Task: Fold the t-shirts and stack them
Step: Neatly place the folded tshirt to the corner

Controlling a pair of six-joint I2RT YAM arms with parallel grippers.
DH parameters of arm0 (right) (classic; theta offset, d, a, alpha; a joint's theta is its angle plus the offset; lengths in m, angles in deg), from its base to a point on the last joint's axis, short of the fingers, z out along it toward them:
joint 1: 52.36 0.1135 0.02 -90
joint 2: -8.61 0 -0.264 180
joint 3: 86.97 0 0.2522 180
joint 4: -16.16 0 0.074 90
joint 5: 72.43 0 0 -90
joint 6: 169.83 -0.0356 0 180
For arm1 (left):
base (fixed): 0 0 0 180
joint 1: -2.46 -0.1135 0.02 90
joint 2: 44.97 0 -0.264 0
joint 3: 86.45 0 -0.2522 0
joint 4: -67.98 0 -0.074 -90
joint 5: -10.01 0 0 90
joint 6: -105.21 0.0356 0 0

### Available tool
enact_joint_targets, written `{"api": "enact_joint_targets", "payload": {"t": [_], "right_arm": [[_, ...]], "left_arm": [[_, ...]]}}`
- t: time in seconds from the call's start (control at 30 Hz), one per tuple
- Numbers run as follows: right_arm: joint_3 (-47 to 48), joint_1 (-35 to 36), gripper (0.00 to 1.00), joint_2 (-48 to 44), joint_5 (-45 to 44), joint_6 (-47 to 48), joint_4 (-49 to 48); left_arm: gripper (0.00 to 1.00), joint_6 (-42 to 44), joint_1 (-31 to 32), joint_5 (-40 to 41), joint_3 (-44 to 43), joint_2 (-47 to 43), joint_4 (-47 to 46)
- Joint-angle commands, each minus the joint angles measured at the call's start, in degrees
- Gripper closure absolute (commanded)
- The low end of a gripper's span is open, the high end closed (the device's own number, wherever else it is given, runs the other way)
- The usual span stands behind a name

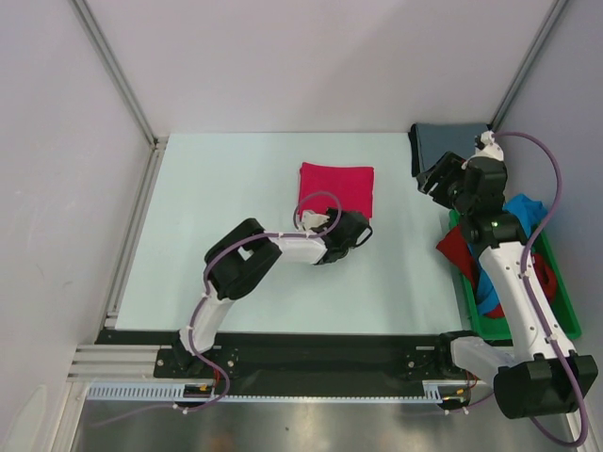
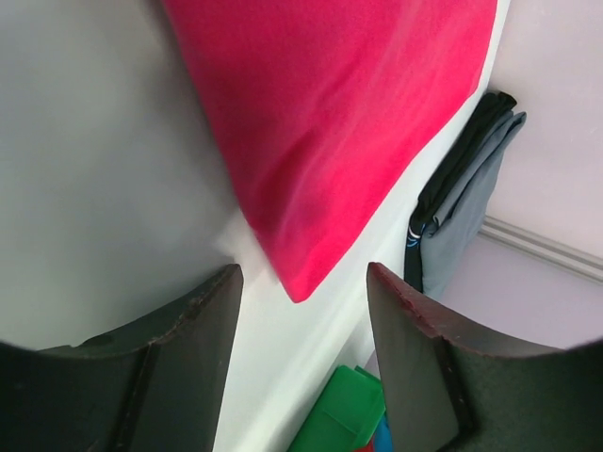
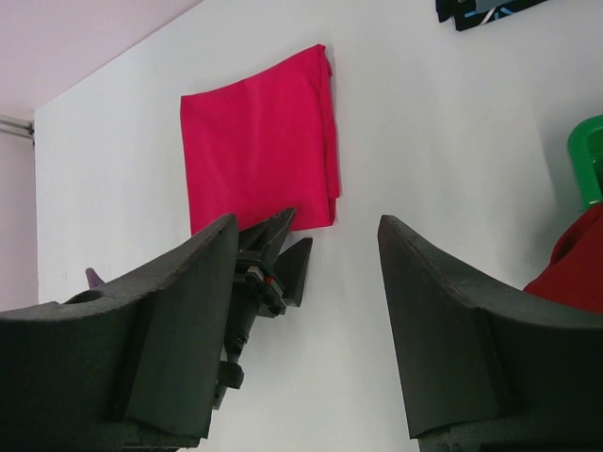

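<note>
A bright pink-red t-shirt (image 1: 336,188) lies folded flat at mid-table. My left gripper (image 1: 356,229) sits just off its near right corner, open, with nothing between the fingers. In the left wrist view that corner of the pink-red t-shirt (image 2: 330,122) points at the gap of the left gripper (image 2: 303,282). A folded grey-blue t-shirt (image 1: 448,143) rests at the back right. My right gripper (image 1: 433,179) hovers open and empty beside it. A bright blue t-shirt (image 1: 523,212) and a darker red t-shirt (image 1: 457,250) lie crumpled in the tray.
The green plastic tray (image 1: 563,299) stands along the table's right side, under the right arm. Grey walls and a metal rail (image 1: 132,235) close in the table. In the right wrist view the left gripper (image 3: 278,259) shows at the pink-red t-shirt (image 3: 259,141).
</note>
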Motion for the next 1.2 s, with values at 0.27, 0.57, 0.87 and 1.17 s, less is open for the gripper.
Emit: {"api": "enact_joint_targets", "payload": {"t": [0.27,0.57,0.87,1.17], "right_arm": [[0.9,0.3,0.33,0.9,-1.3,0.8,-0.6],[4.7,-4.7,0.13,9.5,12.1,4.5,-1.1],[10.4,-10.3,0.06,30.8,32.2,5.2,-13.3],[16.6,-9.6,0.04,51.1,45.6,-2.8,-24.4]], "left_arm": [[0.51,-17.6,0.1,1.9,-5.0,6.6,7.1],[0.99,-7.2,-2.2,-0.2,1.0,2.5,-6.2],[1.00,-3.0,-5.2,-6.4,11.6,-5.7,-17.4],[1.00,-0.9,-5.8,-9.5,11.9,-7.8,-21.9]]}}
